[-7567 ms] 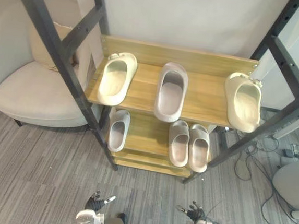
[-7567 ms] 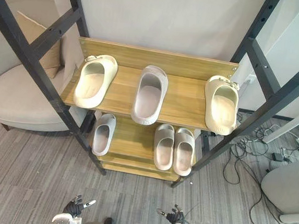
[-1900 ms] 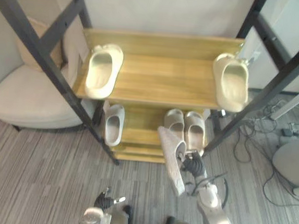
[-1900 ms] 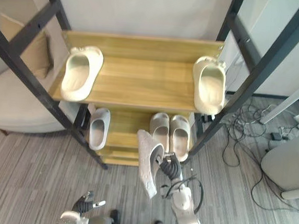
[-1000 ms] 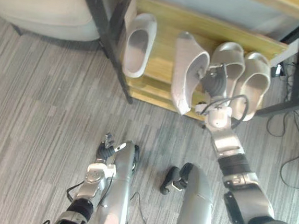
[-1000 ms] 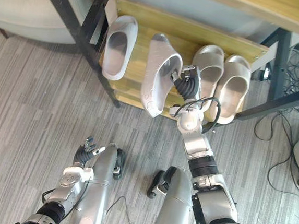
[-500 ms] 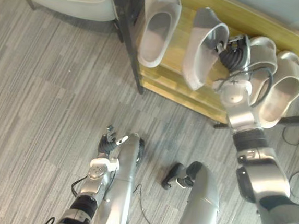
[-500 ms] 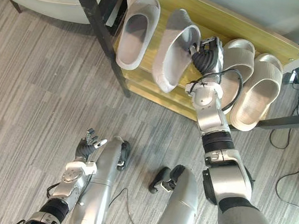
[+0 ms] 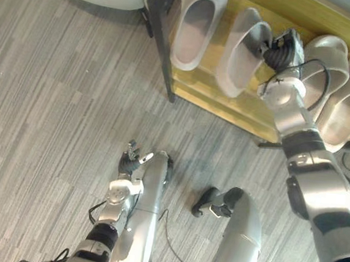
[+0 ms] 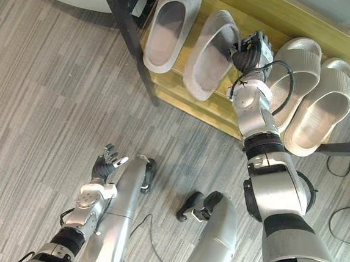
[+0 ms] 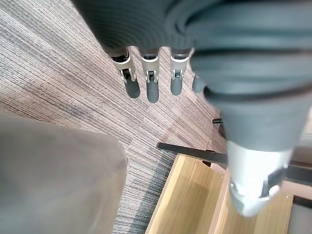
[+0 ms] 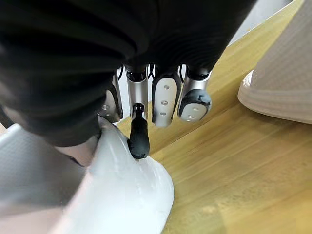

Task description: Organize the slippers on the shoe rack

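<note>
Right now the right robot hand [image 9: 282, 47] is clamped on the strap edge of a grey slipper [image 9: 238, 57], which sits tilted on the shoe rack's lower shelf [image 9: 238, 112], between a lone slipper [image 9: 196, 25] and a pair of slippers [image 9: 327, 77]. The left robot hand [image 9: 130, 162] hangs over the floor [image 9: 55, 96], fingers loosely apart.

On the shoe rack's [image 9: 202, 98] low wooden shelf: four pale slippers, all lengthwise front to back. At far left, lone slipper [image 9: 198, 24], flat, opening up. Just beside it, grey slipper [image 9: 240, 54], tipped onto its side, gripped at the strap by the right hand [image 9: 283, 47]. Further right, matched pair [image 9: 349, 104], flat, side by side.
</note>
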